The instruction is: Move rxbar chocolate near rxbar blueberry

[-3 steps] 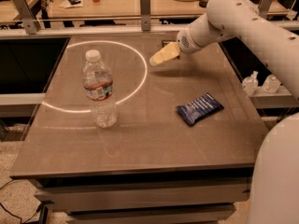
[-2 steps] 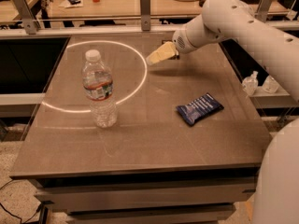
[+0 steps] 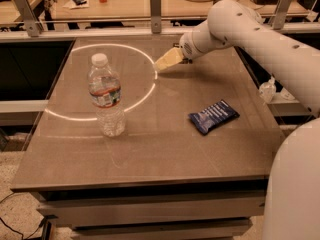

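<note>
The rxbar blueberry [image 3: 213, 116], a dark-blue wrapper with pale lettering, lies flat on the right part of the brown table [image 3: 165, 149]. The rxbar chocolate, the black wrapper, shows only in part, mostly hidden behind my gripper on the far part of the table. My gripper [image 3: 168, 60] hangs low over the far middle of the table, at the end of the white arm [image 3: 235, 24] that reaches in from the right. It is well behind and to the left of the blue wrapper, beside the bright ring of light on the tabletop.
A clear water bottle [image 3: 106, 96] with a white cap stands upright on the left part of the table. A metal rail with posts [image 3: 155, 4] runs along the far edge. My white base [image 3: 295, 184] fills the lower right corner.
My gripper has moved a little to the left over the far part of the table. The blue wrapper and the bottle have not moved.
</note>
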### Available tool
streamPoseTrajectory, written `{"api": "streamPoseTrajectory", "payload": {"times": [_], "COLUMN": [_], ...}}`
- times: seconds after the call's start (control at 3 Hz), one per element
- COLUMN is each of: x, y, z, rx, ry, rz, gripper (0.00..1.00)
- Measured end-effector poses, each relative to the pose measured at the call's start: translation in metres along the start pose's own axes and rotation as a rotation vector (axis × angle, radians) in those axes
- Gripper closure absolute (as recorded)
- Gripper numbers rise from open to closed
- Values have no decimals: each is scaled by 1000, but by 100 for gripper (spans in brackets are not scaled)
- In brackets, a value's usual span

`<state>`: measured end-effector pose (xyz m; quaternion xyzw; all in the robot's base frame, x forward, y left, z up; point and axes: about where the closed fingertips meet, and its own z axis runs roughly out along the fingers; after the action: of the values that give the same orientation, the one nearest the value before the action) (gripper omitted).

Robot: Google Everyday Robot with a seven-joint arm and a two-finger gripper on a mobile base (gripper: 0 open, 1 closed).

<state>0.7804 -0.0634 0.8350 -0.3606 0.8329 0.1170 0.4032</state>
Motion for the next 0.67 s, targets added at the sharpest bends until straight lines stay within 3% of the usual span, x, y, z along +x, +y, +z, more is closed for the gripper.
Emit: {"api": "streamPoseTrajectory", "payload": {"times": [0.67], "x": [11], "y": [-29], "z": [11], "rx": [66], "ry": [15], "rz": [61], "gripper": [0]}}
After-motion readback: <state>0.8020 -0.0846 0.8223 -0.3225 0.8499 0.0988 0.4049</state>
